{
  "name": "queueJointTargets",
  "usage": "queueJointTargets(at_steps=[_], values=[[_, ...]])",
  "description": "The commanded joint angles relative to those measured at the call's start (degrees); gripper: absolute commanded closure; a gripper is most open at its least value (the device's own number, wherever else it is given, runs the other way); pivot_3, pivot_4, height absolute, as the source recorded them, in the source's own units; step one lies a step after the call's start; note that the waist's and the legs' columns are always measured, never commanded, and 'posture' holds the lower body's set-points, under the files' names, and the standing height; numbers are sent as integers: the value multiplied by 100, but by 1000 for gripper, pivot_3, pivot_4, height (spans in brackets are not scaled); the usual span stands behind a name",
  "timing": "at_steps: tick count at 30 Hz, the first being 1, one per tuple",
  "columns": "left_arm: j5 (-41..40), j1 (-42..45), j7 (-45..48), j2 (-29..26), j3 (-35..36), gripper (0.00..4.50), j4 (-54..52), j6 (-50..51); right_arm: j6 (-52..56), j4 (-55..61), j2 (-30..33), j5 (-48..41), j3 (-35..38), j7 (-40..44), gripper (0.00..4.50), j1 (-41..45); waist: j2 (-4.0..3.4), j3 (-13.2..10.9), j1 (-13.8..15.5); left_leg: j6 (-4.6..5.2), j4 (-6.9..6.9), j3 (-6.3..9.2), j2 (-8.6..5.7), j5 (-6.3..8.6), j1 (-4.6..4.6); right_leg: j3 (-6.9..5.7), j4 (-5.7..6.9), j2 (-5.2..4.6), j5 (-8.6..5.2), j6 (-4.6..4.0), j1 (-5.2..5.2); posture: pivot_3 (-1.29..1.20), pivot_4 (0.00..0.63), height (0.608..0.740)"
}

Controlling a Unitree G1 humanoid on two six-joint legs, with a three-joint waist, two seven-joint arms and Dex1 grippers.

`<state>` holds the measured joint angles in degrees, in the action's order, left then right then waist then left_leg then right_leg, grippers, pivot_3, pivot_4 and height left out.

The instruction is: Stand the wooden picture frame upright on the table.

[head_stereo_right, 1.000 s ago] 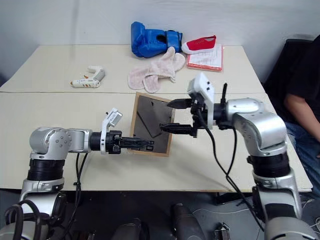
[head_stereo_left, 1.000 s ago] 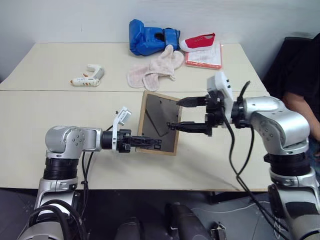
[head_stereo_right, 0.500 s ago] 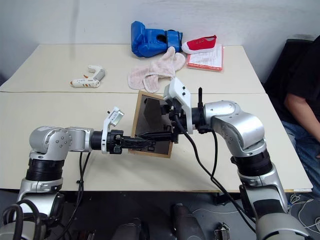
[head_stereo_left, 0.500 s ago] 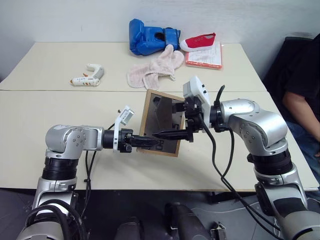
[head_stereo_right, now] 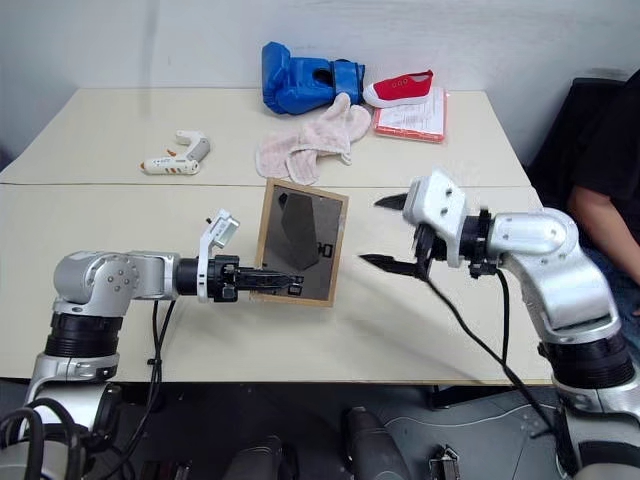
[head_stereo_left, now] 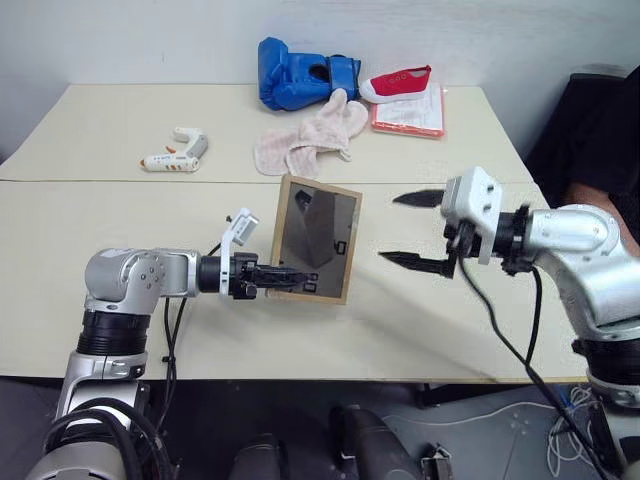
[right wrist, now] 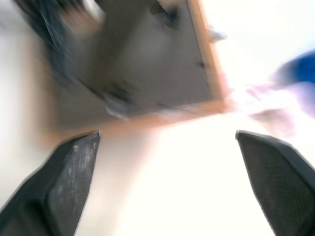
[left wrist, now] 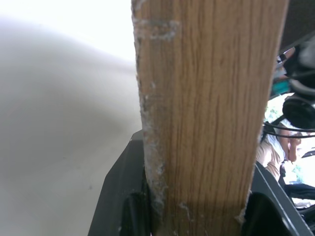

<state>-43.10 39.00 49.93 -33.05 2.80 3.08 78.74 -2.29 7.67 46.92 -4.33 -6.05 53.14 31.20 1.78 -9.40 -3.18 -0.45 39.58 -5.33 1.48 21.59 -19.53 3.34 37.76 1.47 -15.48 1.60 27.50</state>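
a large cream-beige rectangular table [head_stereo_left: 120,330] with a seam line running across its width fills the scene, seen from above and in front. near the middle of its front half, just on the near side of the seam, a small rectangular light-wood picture frame [head_stereo_left: 317,238] is raised close to upright, leaning a little, with its dark grey-brown back panel and easel stand facing the camera. whether the frame's lower edge touches the tabletop cannot be told.

the left gripper [head_stereo_left: 283,278] reaches in level from the left side and its two black fingers are closed onto the frame's lower left edge. in the left wrist view the wooden edge [left wrist: 206,118] stands clamped between the two dark fingers [left wrist: 123,196].

the right gripper [head_stereo_left: 410,228] hangs in the air just to the right of the frame, apart from it, pointing toward it. its two black fingers are spread wide and hold nothing. the right wrist view, blurred, looks between them at the frame's back.

along the far edge of the table lie a blue boxing glove [head_stereo_left: 295,75], a red and white shoe [head_stereo_left: 397,82] resting on a flat pink-edged booklet [head_stereo_left: 410,112], a pale pink cloth mitt [head_stereo_left: 310,140], and further left a small white glue gun [head_stereo_left: 175,152].

a seated person's arm [head_stereo_left: 600,195] shows at the right edge.
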Motion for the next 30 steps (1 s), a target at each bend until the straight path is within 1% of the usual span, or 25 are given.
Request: queueJointTargets(at_steps=[1, 3, 5, 8, 11, 14, 17, 20, 22, 23, 26, 30], values=[[-244, 175, 219, -141, 98, 3230, -120, 34, -4118, -1066, 208, 2371, -372, -1487, 0, 126, 2, -1, -26, -1, -2, -4, 0, 0, 2, 3, 0, 1, 0, 0, -1, 0, 150, 740], [-280, 205, 244, -163, 104, 3230, -115, 92, -5209, -1666, 162, 3336, -463, -2374, 0, 352, 4, -3, -34, -4, -4, -8, 2, -2, 4, 8, 1, 1, 0, 0, 2, 0, 150, 740], [-356, 257, 287, -196, 112, 3230, -145, 223, -5719, -2180, -21, 4500, -561, -3637, 0, 702, 4, -3, -48, -7, -3, -14, 2, -4, 7, 13, 8, 2, 0, 0, 4, 0, 150, 740], [-481, 313, 365, -268, 101, 3230, -237, 400, -5799, -2696, -289, 5636, -716, -5182, 0, 1206, 4, -3, -89, -14, -1, -17, 2, -9, 11, 16, 18, 2, -1, -3, 7, 0, 150, 740], [-581, 336, 411, -326, 84, 3230, -308, 512, -5657, -3126, -542, 6412, -1030, -6325, 0, 1675, 4, -3, -138, -18, -2, -17, 4, -11, 14, 16, 21, 3, -3, -8, 7, 0, 150, 740], [-626, 337, 397, -352, 64, 3230, -335, 542, -5534, -3400, -702, 6984, -1416, -7208, 0, 1993, 4, -3, -169, -20, -4, -17, 5, -12, 18, 15, 25, 3, -6, -13, 7, 0, 150, 740], [-667, 340, 378, -362, 60, 3230, -364, 573, -5372, -3553, -831, 7451, -1795, -8015, 583, 2248, 4, -3, -173, -22, -6, -17, 4, -14, 21, 15, 26, 4, -7, -14, 6, 0, 150, 740], [-696, 356, 381, -386, 59, 3230, -364, 595, -5228, -3774, -850, 7746, -2095, -8675, 1557, 2468, 4, -3, -174, -22, -5, -18, 3, -14, 21, 16, 26, 4, -7, -14, 6, 0, 150, 740], [-715, 367, 376, -408, 74, 3230, -355, 611, -5157, -3883, -841, 7871, -2260, -9012, 2288, 2589, 4, -3, -173, -23, -6, -17, 3, -14, 21, 15, 26, 4, -7, -14, 6, 0, 150, 740], [-727, 373, 372, -416, 82, 3230, -349, 620, -5134, -3923, -837, 7909, -2325, -9141, 2557, 2634, 4, -3, -178, -23, -6, -17, 3, -14, 20, 15, 27, 4, -7, -14, 7, 0, 150, 740], [-757, 382, 372, -466, 143, 3230, -300, 635, -5090, -4009, -838, 8000, -2524, -9374, 2906, 2771, 4, -3, -183, -24, -7, -16, 3, -15, 23, 14, 26, 4, -7, -14, 5, 0, 150, 740], [-745, 172, 293, -585, 335, 3230, -525, 395, -5160, -4096, -809, 7999, -2731, -9466, 3087, 2987, 4, -3, -190, -25, -9, -17, 2, -16, 24, 16, 26, 5, -7, -14, 5, 0, 150, 740]])
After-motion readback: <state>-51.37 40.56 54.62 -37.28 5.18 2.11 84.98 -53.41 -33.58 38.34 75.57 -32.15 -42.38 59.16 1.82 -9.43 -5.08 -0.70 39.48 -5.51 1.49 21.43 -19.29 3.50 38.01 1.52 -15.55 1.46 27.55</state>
